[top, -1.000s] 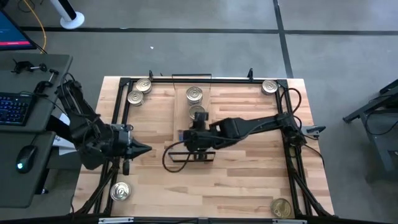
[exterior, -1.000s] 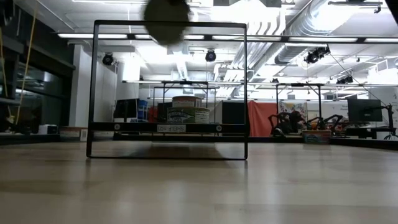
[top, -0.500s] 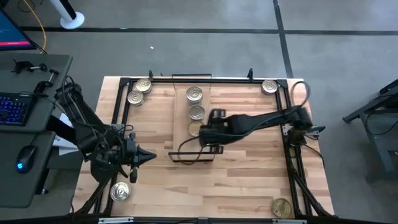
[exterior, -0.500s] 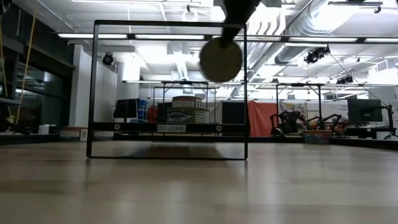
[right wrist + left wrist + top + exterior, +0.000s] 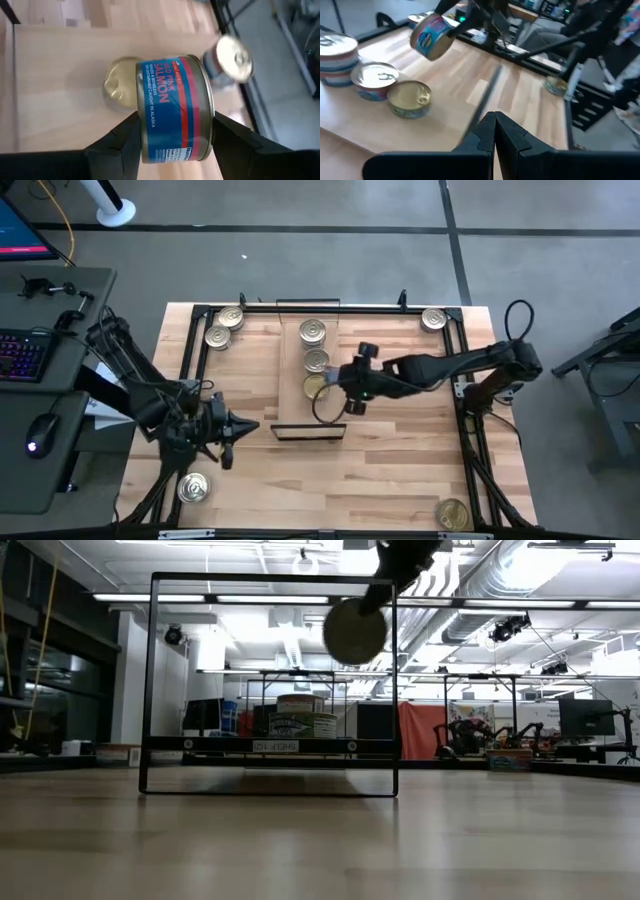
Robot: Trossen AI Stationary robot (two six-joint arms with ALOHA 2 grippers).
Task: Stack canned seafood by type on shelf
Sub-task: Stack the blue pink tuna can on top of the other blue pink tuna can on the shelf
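The shelf (image 5: 326,408) is a narrow light board with black end frames, lying mid-table. Four tins stand on it: a silver-lidded one (image 5: 313,331) stacked on another, then a silver-lidded one and a gold-lidded one (image 5: 314,387). My right gripper (image 5: 347,381) is over the board beside the gold tin, shut on a blue-and-red salmon tin (image 5: 175,110). That tin shows as a round disc (image 5: 355,630) high in the low view. My left gripper (image 5: 248,427) hangs shut and empty, left of the shelf's near frame. My right gripper pinches the salmon tin between its two fingers (image 5: 122,145), one on each flat end (image 5: 142,125). The fingers slant down from the table's right side. The tin is turned on its side, its label toward the wrist camera, lifted clear above the board.
Loose tins lie at the far left (image 5: 231,317) (image 5: 218,336), far right (image 5: 433,319), near left (image 5: 193,488) and near right (image 5: 452,513). A black rail (image 5: 190,360) frames the table. The shelf's near end frame (image 5: 270,685) stands upright.
My right gripper has carried the salmon tin toward the table's right and far side and lower, from over the shelf's near frame to beside the gold tin. My left gripper has drifted a little toward the near edge and the shelf, still shut.
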